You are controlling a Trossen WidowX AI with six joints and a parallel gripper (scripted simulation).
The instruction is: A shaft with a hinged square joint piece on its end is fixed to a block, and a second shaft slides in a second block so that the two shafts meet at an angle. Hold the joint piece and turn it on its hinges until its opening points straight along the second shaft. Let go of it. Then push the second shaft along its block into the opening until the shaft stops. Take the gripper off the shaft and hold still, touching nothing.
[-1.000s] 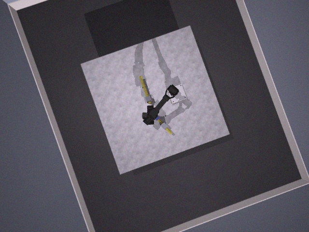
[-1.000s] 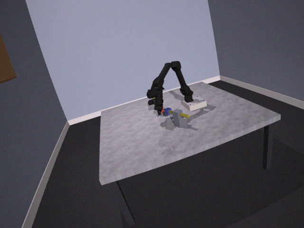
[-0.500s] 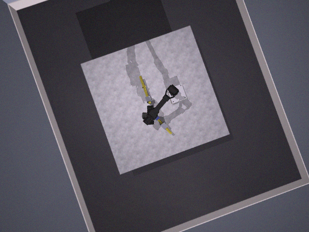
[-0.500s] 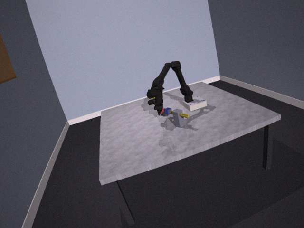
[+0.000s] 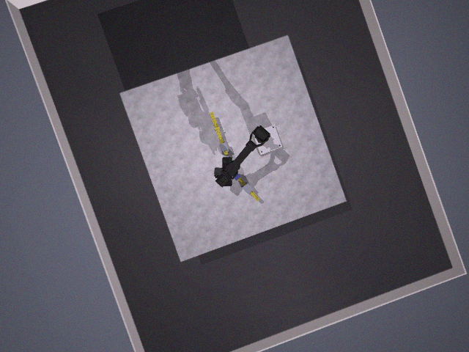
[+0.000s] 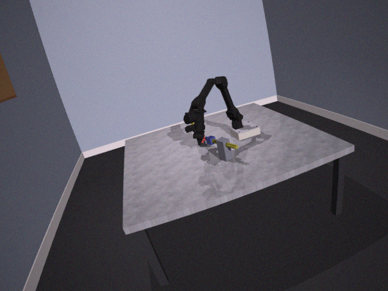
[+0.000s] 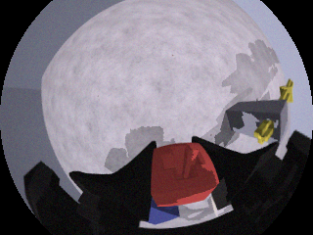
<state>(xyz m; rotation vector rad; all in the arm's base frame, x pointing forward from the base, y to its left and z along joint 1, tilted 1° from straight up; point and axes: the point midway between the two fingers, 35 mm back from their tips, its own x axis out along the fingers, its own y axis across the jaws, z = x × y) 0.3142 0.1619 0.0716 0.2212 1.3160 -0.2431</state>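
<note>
Gripper point(image 5: 229, 163) point(image 6: 201, 143) point(image 7: 174, 143) clamping on red joint piece point(image 6: 204, 138) point(image 7: 182, 176), which is sitting beside blue part point(image 5: 237, 177) point(image 6: 210, 139) point(image 7: 162, 213); near yellow shaft point(image 5: 254, 196) point(image 6: 232, 145) passing through grey block point(image 6: 224, 149), other yellow shaft point(image 5: 216, 127) lying beyond gripper

Overhead view downward, exterior from afar, table in both; wrist close-up, tabletop-facing, seemingly tilted.
</note>
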